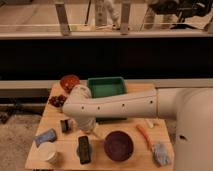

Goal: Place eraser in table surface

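- The eraser (84, 149) lies flat on the table surface (66, 148), long side pointing away from the camera, just on the near side of the gripper (89, 131).
- The gripper hangs low over the table at the end of the white arm (117, 105), which bends down at its elbow; it sits above the eraser's far end, and I cannot tell whether the 2 touch.
- How wide the gripper stands, and whether it has hold of anything, cannot be told: the wrist hides it.
- How far the placing has got cannot be judged from this, nor can what is left to do, since the gripper's hold is out of sight.
- Beside the gripper, toward the table's picture-left edge, stands 1 small dark chunk (65, 125); a maroon bowl (118, 145) sits on its other side, nearer the camera.
- Beyond the gripper, behind the arm, is the green tray (106, 86).
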Robot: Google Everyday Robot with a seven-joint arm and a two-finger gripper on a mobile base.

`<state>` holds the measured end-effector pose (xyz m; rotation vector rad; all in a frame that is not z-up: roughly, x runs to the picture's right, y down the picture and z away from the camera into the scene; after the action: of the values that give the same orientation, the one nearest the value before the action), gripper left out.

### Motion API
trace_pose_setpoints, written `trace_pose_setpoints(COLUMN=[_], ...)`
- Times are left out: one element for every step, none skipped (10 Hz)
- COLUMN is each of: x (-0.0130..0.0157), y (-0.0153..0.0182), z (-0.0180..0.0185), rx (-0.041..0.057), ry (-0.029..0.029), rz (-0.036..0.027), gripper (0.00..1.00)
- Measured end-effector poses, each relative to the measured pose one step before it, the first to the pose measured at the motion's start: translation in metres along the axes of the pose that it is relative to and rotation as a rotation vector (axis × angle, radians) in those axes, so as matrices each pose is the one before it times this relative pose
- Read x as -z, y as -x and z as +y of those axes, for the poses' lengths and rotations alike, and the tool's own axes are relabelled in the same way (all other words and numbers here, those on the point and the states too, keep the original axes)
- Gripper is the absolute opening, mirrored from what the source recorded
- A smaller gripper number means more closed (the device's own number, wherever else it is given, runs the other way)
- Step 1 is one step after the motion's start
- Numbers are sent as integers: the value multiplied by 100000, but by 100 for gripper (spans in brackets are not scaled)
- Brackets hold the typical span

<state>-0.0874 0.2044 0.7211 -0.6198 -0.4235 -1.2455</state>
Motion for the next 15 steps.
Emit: trace_pose_setpoints(x=[-42, -43, -70, -162, -146, -156, -206, -116, -87, -178, -304, -228, -255, -305, -90], y=[247, 204, 180, 303, 242, 273, 372, 246, 241, 235, 199, 150, 149, 236, 97], z=[-227, -167, -94, -173, -116, -195, -305, -88, -189, -369, -320, -277, -334, -435, -66], rx=[2119, 1986, 2140, 3865, 3469, 3965, 5843, 3779, 3854, 3799, 3495, 2345, 2680, 3540, 1722], ry=[-503, -261, 29, 419, 532, 458, -433, -642, -578, -832, -162, 309, 362, 564, 302], rz=[-208, -18, -55, -507, -1063, -1340, -2326, -1308, -634, -436, -186, 98, 140, 224, 391], gripper=[80, 80, 80, 80, 80, 80, 80, 80, 80, 80, 80, 80, 80, 80, 80])
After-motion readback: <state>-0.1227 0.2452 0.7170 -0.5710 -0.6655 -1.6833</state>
